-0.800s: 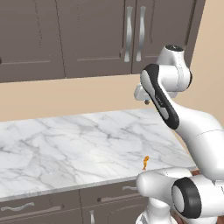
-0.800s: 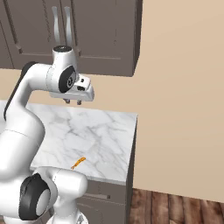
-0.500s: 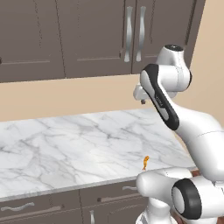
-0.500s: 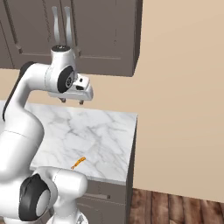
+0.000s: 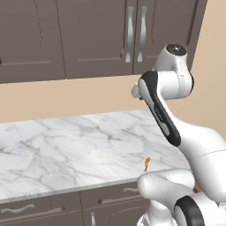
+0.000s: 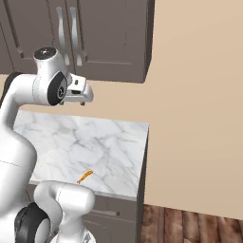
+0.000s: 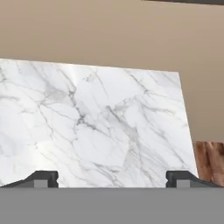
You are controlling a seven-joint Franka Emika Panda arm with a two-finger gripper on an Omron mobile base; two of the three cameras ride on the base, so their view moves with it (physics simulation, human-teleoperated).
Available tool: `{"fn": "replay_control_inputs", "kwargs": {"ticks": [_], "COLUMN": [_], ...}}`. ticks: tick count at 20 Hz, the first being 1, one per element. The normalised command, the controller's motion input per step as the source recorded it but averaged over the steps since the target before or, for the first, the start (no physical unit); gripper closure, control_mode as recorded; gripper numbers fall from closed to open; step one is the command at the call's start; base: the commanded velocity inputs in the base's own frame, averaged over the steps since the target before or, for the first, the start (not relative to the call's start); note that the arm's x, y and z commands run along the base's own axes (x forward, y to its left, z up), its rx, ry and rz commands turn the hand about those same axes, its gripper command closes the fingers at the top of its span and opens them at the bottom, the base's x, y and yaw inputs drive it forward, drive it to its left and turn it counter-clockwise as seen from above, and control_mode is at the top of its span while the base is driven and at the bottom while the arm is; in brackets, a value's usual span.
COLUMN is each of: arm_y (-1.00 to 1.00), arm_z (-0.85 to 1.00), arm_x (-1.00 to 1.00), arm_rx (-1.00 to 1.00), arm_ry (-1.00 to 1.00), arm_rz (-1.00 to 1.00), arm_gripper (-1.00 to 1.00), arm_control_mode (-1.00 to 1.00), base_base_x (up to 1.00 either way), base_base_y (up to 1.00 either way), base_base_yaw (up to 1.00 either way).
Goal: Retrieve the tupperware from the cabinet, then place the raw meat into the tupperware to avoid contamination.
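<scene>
The cabinet (image 5: 97, 39) hangs on the wall above the counter, its panelled doors shut and two silver bar handles (image 5: 136, 33) side by side. The tupperware is hidden. The raw meat (image 5: 147, 163), a tiny orange morsel, lies near the front edge of the marble counter (image 5: 66, 145), close to the robot's base; it is seen too in the right base view (image 6: 85, 176). My gripper (image 6: 83, 102) hangs raised over the counter just below the cabinet's bottom edge. Its fingertips (image 7: 41, 177) stand wide apart with nothing between them, so the gripper (image 7: 111, 179) is open.
A beige wall strip runs between counter and cabinet. The counter's right end (image 6: 144, 142) drops to a wooden floor (image 6: 190, 223). Low drawers with horizontal handles (image 5: 17, 208) sit under the counter.
The arm's upper joints have swung slightly leftward in the right base view, and the hand drew back a little with them. The meat and the cabinet doors stayed as they were.
</scene>
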Motion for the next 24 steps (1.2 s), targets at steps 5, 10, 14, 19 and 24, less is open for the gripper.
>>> {"fn": "replay_control_inputs", "kwargs": {"ticks": [5,10,14,19,24], "arm_y": [0.10,0.02,0.00,0.00,0.00], "arm_z": [0.85,0.99,0.80,0.55,0.21], "arm_x": [0.00,0.00,0.00,0.00,0.24], "arm_rx": [-0.02,0.00,0.00,0.00,0.00], "arm_ry": [-0.13,-0.11,-0.20,-0.16,-0.02], "arm_rz": [-0.03,-0.02,0.00,0.00,0.00], "arm_gripper": [-1.00,-1.00,-1.00,-1.00,-1.00], "arm_control_mode": [-1.00,-1.00,-1.00,-1.00,-1.00], "base_base_x": [0.00,0.00,0.00,0.00,0.00], "base_base_y": [0.00,0.00,0.00,0.00,0.00], "base_base_yaw": [0.00,0.00,0.00,0.00,0.00]}}
